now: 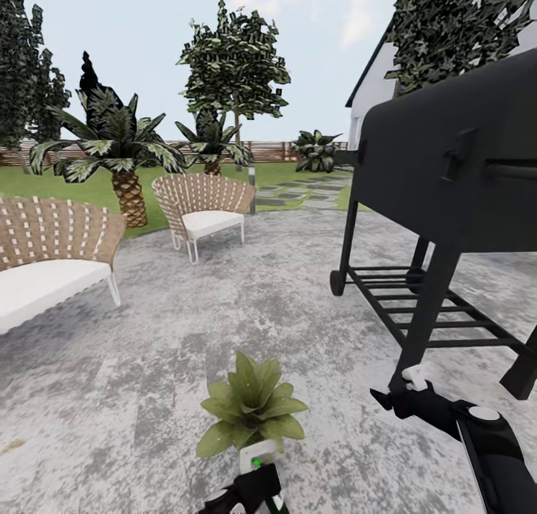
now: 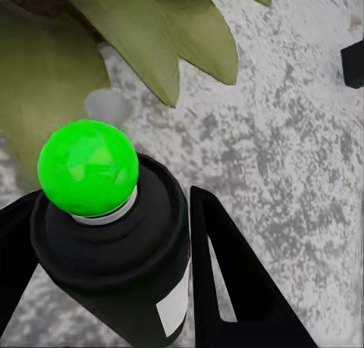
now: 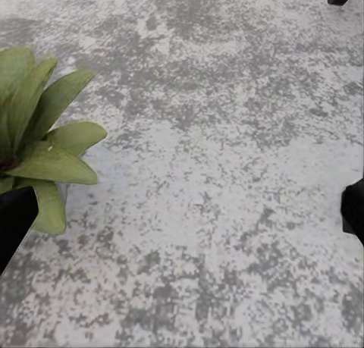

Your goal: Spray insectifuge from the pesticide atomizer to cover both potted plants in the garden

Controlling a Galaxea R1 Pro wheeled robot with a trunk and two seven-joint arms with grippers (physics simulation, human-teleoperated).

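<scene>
- The left pincer (image 2: 106, 280) is clenched on the spray bottle (image 2: 121, 264); its two black fingers (image 2: 227, 280) press against the bottle's dark body on either side.
- In the left wrist view the bottle shows a pale label patch on its side and a bright green ball (image 2: 89, 167) sitting on its top.
- In the head view the bottle (image 1: 257, 469) is low in the picture, held just in front of the potted plant (image 1: 252, 408), with the left pincer (image 1: 246, 491) under it.
- The plant's pointed green leaves hang close over the bottle in the left wrist view (image 2: 136, 37).
- The plant stands on grey mottled paving (image 1: 149, 350).
- The right pincer (image 1: 395, 398) hovers over the paving, off to the plant's right, holding nothing; its fingers appear spread apart at the edges of the right wrist view, with bare paving between them.
- The right wrist view takes in the same plant (image 3: 38, 151) to one side.
- A black barbecue grill (image 1: 447, 178) stands on the right of the paving.
- Two wicker chairs (image 1: 205, 204) with white cushions sit to the left.
- Behind them are palms (image 1: 119, 148), lawn and a wooden fence (image 1: 268, 150).
</scene>
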